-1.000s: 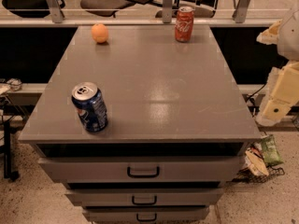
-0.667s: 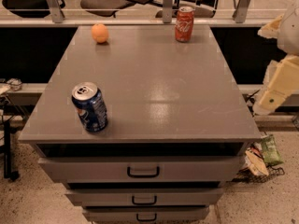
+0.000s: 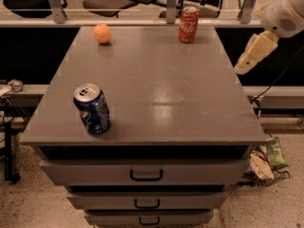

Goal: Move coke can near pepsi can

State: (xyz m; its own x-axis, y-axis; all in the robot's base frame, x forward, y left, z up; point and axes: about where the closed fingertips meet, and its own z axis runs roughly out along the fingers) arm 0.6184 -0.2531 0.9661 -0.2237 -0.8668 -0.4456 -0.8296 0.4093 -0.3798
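Nearest: drawers (image 3: 146, 174) under a grey top (image 3: 161, 94).

Front left of the top: pepsi (image 3: 92, 109), upright, close to the front edge, silver lid showing. Nothing stands beside it.

Right side, mid depth: gripper (image 3: 248, 60) hangs in the air off the top's right edge, above floor level and outside the work surface. It carries nothing. It is wide open.

Far left: orange (image 3: 102, 33), alone, near the back edge.

Far right of centre: coke (image 3: 188, 24), upright at the back edge, well apart from the pepsi, which sits at the opposite corner on the diagonal. The gripper is not touching the coke and is nearer the viewer than it.

Progress, judged: nothing of the task is done. Coke not reached, not grasped, not shifted toward the pepsi. Left to do: bring the gripper in over the right edge, take the coke, carry it diagonally across to the front left, and set it upright just beside the pepsi without knocking it.
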